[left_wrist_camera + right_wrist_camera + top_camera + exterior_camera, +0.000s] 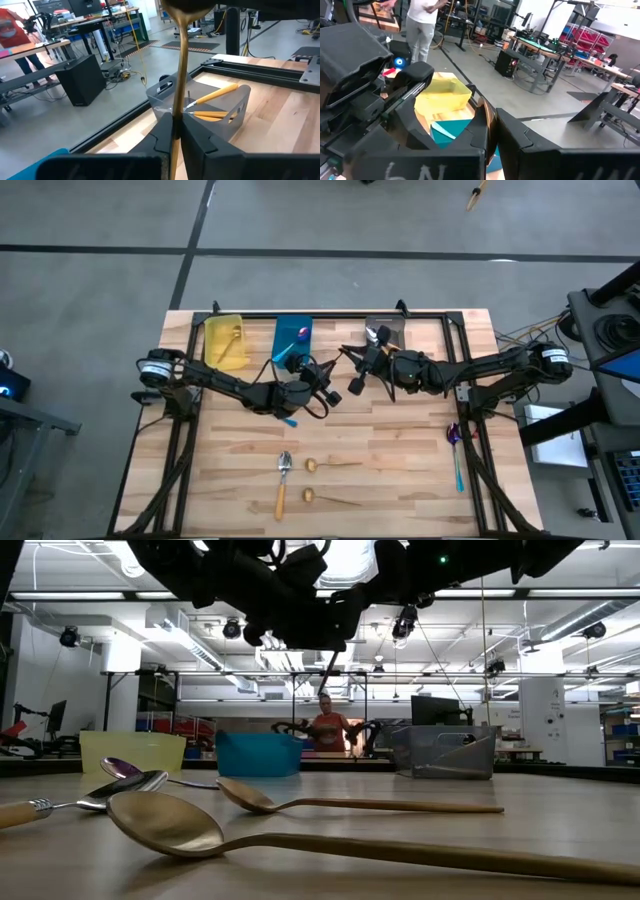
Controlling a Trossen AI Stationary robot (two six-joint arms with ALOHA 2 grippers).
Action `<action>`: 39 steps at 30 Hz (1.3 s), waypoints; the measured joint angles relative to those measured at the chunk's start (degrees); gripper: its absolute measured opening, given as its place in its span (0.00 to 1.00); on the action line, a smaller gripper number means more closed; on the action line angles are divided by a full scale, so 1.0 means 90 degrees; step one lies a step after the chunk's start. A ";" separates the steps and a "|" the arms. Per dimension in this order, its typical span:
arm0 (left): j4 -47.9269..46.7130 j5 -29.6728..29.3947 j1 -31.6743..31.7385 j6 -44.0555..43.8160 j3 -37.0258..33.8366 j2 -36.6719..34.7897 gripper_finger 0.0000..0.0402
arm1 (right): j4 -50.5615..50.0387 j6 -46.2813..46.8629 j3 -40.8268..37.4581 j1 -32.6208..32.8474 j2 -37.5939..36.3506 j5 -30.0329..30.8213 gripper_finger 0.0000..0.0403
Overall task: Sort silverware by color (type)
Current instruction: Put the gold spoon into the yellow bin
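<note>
The high view looks straight down on the whole table, with floor around it. The low view sits at table-top height, close to a gold spoon in the lower frame, facing level towards the three bins and the room behind. The left wrist view faces the grey bin at centre; the right wrist view faces the yellow bin at centre left. All four share the bins.

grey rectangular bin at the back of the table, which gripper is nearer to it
Right. The right gripper hangs just in front of the grey rectangular bin, jaws shut on a thin gold spoon. The left gripper is a little farther toward the blue bin, gripping the same spoon.
</note>
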 joint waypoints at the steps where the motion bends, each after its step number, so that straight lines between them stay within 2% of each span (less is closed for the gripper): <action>1: -0.0002 0.0000 0.0000 -0.0022 0.0000 -0.0002 0.01 | -0.0014 -0.0006 0.0000 0.0000 -0.0002 -0.0002 0.04; 4: 0.0002 -0.0045 0.0000 -0.0130 -0.0003 0.0000 0.01 | -0.0043 -0.0018 0.0000 0.0000 -0.0001 0.0011 0.09; 10: -0.0029 -0.0078 0.0012 -0.0263 -0.0007 -0.0021 0.00 | -0.0049 0.0073 0.0000 0.0000 -0.0001 0.0018 0.26; 12: -0.0238 -0.0074 0.0015 -0.0368 -0.0007 -0.0106 0.00 | -0.0053 0.0076 0.0000 0.0000 -0.0009 0.0045 0.31; 15: -0.0898 -0.0064 0.0053 -0.0642 -0.0007 -0.0399 0.00 | -0.0152 0.0045 0.0000 0.0002 -0.0046 0.0431 0.37; 17: -0.1662 -0.0061 0.0120 -0.0974 -0.0001 -0.0679 0.00 | -0.0307 -0.0030 0.0000 0.0000 -0.0073 0.0859 0.39; 21: -0.3956 -0.0053 0.0310 -0.1998 0.0209 -0.1332 0.00 | -0.0474 -0.0246 0.0000 0.0000 -0.0125 0.1640 0.42; 25: -0.6744 0.0143 0.0583 -0.3405 0.0549 -0.1919 0.00 | -0.0547 -0.0219 0.0000 0.0000 -0.0240 0.1739 0.43; 28: -0.8791 0.0604 0.0874 -0.4608 0.0797 -0.2335 0.00 | -0.0635 -0.0217 0.0000 0.0000 -0.0296 0.1739 0.43; 31: -1.0397 0.1106 0.1252 -0.5378 0.0915 -0.2642 0.00 | -0.0737 -0.0217 0.0000 0.0000 -0.0325 0.1739 0.43; 35: -1.1179 0.1315 0.1827 -0.5587 0.0851 -0.2962 0.00 | -0.0737 -0.0217 0.0000 0.0000 -0.0325 0.1739 0.43; 39: -1.1237 0.2079 0.2612 -0.5205 0.0633 -0.3078 0.00 | -0.0736 -0.0223 0.0000 0.0000 -0.0325 0.1737 0.43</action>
